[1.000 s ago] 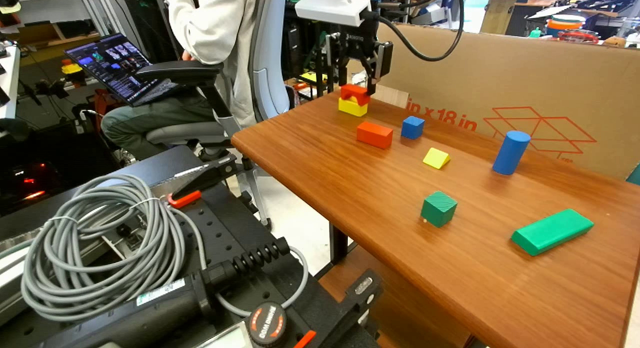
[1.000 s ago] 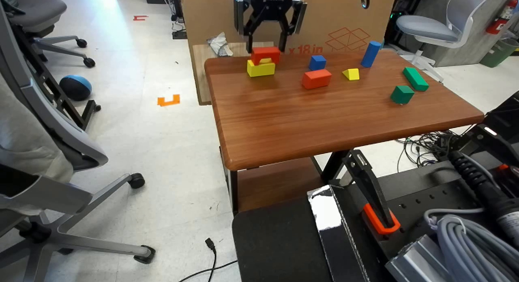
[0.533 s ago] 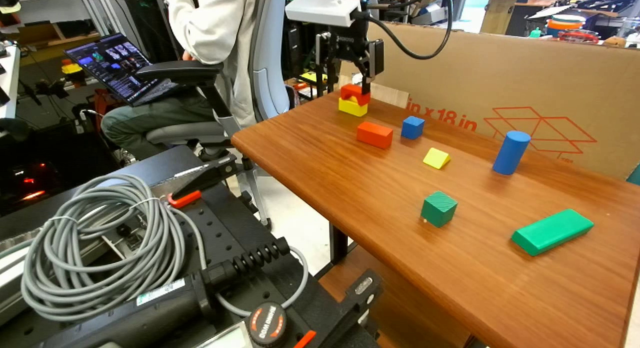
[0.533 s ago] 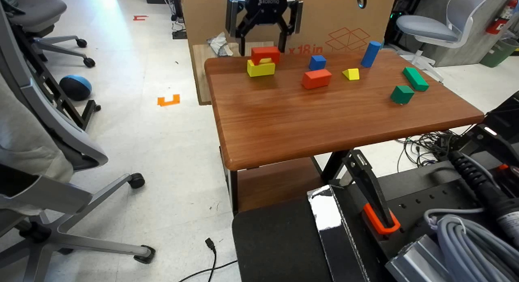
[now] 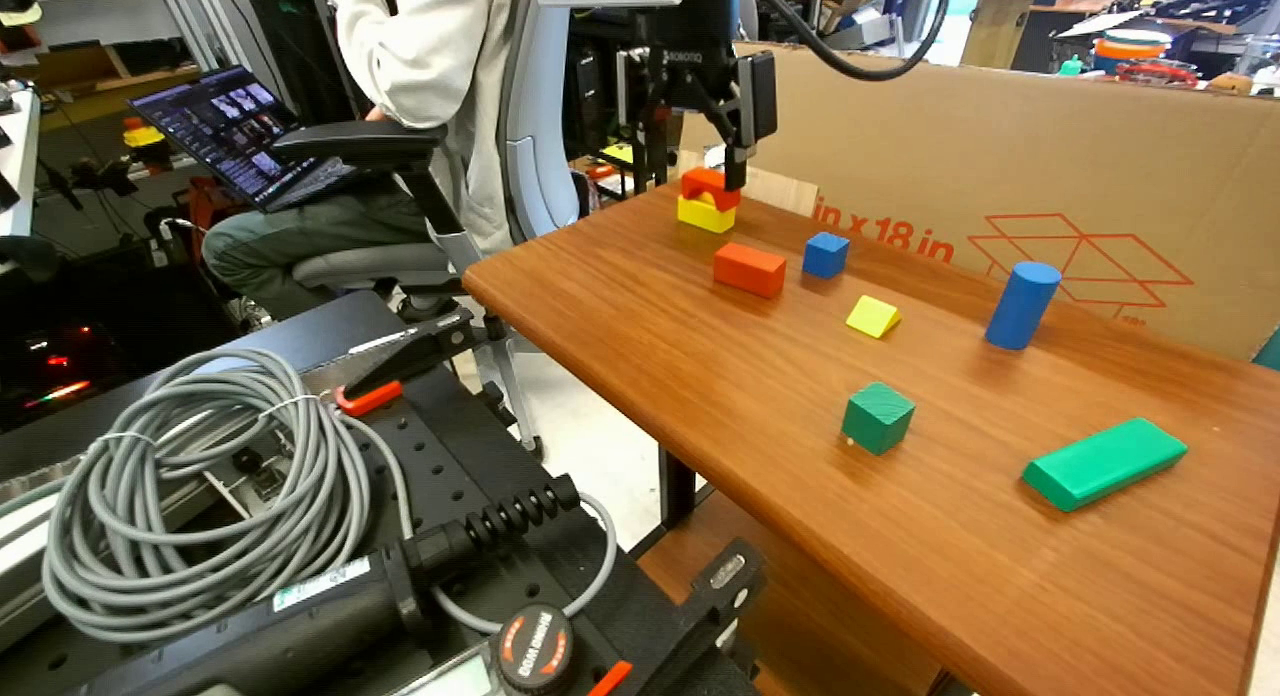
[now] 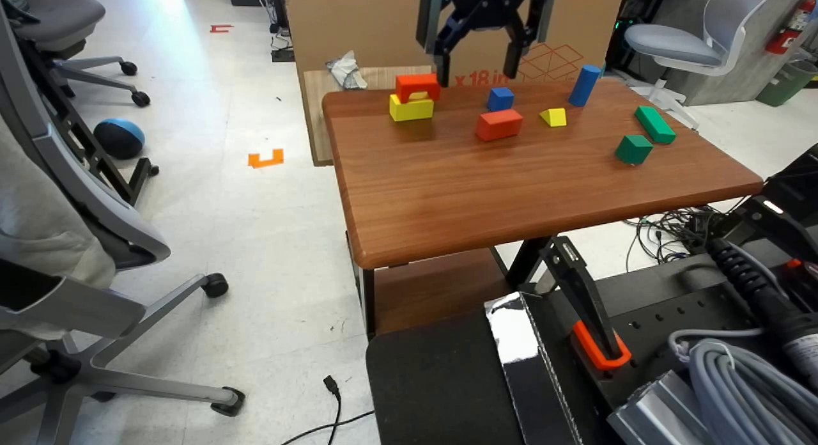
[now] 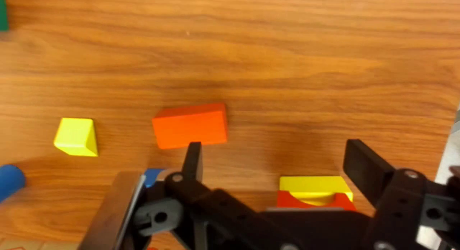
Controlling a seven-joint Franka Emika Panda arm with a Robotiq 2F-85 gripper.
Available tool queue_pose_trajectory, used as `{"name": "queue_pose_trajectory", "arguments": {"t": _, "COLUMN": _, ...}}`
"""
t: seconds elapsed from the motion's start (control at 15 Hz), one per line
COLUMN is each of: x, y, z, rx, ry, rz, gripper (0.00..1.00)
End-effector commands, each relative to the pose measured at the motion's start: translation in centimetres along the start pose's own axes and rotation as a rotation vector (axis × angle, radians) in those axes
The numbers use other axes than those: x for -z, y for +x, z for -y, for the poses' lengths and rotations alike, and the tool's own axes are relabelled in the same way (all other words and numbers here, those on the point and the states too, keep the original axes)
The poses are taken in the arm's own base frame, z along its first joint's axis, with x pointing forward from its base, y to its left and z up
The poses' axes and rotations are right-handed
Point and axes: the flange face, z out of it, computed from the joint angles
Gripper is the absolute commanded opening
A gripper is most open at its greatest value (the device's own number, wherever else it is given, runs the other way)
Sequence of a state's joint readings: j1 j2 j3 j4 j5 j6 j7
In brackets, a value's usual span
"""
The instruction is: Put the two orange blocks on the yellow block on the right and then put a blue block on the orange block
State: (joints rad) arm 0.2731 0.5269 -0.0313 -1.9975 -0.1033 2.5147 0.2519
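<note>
The redder arched orange block (image 6: 417, 85) rests on the yellow block (image 6: 411, 110) near the table's far corner; this stack also shows in an exterior view, arched block (image 5: 711, 187) over yellow block (image 5: 705, 214). The lighter orange block (image 6: 499, 124) lies on the table, also in the wrist view (image 7: 190, 126). The small blue cube (image 6: 500, 99) stands just behind it; in the wrist view the cube (image 7: 152, 176) is mostly hidden by a finger. My gripper (image 6: 478, 69) is open and empty, above the table beside the stack. In the wrist view its fingers (image 7: 275, 144) are wide apart.
A pale-yellow wedge (image 5: 873, 317), an upright blue cylinder (image 5: 1022, 305), a green cube (image 5: 878, 418) and a flat green block (image 5: 1104, 464) stand farther along the table (image 5: 800, 376). A large cardboard sheet (image 5: 1050, 166) stands along the table's back edge.
My open gripper shifted slightly left, then moved right, away from above the stack toward the blue cube in an exterior view. The blocks have not moved.
</note>
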Motion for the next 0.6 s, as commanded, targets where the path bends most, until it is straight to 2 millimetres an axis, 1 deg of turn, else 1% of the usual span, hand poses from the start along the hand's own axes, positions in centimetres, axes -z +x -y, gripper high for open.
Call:
{"name": "queue_pose_trajectory", "arguments": {"t": 0.0, "x": 0.6, "y": -3.2, "z": -3.4, "rx": -0.002, "ry": -0.015, "rz": -0.019, "gripper": 1.00}}
{"name": "queue_pose_trajectory", "arguments": {"t": 0.07, "x": 0.5, "y": -3.3, "z": -4.2, "rx": 0.008, "ry": -0.010, "rz": -0.034, "gripper": 1.00}}
{"name": "queue_pose_trajectory", "arguments": {"t": 0.2, "x": -0.4, "y": -3.2, "z": -5.6, "rx": 0.020, "ry": 0.004, "rz": -0.045, "gripper": 1.00}}
{"name": "queue_pose_trajectory", "arguments": {"t": 0.33, "x": -1.4, "y": -2.8, "z": -6.3, "rx": 0.041, "ry": 0.007, "rz": -0.053, "gripper": 1.00}}
{"name": "queue_pose_trajectory", "arguments": {"t": 0.53, "x": -2.2, "y": -2.3, "z": -6.7, "rx": 0.084, "ry": 0.014, "rz": -0.046, "gripper": 1.00}}
